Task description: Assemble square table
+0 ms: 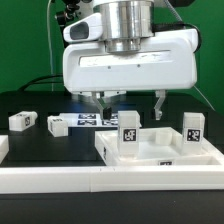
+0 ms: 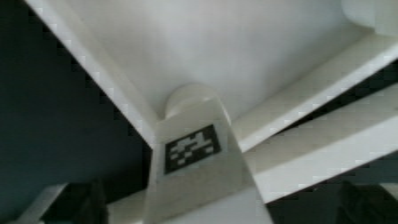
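Observation:
The square table top, a white tray with a raised rim, lies at the exterior view's right. Two white tagged legs stand upright on it, one at its near left corner and one at its right. My gripper hangs just above the left one, open, its fingers well apart on either side and touching nothing. In the wrist view that leg rises toward the camera with its tag showing, the table top behind it, and a dark fingertip beside it. Two more legs lie loose on the black surface.
The marker board lies flat behind the gripper, between the loose legs and the table top. A long white rail runs along the front edge of the black surface. A green wall stands behind.

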`<state>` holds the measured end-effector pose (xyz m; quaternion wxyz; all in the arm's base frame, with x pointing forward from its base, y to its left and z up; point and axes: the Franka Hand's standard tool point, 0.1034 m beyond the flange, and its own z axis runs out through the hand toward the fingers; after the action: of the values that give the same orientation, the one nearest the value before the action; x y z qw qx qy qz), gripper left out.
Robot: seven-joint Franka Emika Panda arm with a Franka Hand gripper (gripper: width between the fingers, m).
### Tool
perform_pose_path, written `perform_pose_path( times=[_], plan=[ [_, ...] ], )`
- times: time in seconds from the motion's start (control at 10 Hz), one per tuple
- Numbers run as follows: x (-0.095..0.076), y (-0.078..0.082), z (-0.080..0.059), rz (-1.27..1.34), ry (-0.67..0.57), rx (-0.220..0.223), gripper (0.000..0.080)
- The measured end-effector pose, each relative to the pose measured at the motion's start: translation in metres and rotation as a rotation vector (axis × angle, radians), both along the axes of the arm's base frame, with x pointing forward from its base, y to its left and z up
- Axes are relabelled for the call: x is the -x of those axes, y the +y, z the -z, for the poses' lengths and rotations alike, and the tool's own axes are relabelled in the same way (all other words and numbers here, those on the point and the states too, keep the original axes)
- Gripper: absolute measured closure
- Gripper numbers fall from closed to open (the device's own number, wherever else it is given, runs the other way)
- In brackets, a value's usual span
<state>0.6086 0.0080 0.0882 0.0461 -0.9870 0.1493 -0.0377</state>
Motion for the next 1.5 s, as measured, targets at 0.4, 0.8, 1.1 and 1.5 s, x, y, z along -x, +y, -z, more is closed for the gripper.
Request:
perform_pose_path(
  times=[0.4, 0.8, 1.1, 1.5],
  plan=[
    [-0.0011, -0.0025, 0.0011, -0.319, -0.024, 0.032, 0.0150],
    [-0.0011, -0.0035, 0.0011, -0.383, -0.027, 0.042, 0.0403],
    [-0.0013, -0.0042, 0.0011, -0.329, -0.025, 0.037, 0.0509],
    [-0.0003, -0.0051, 0.0015, -0.025, -0.001, 0.009, 0.0509]
  ],
)
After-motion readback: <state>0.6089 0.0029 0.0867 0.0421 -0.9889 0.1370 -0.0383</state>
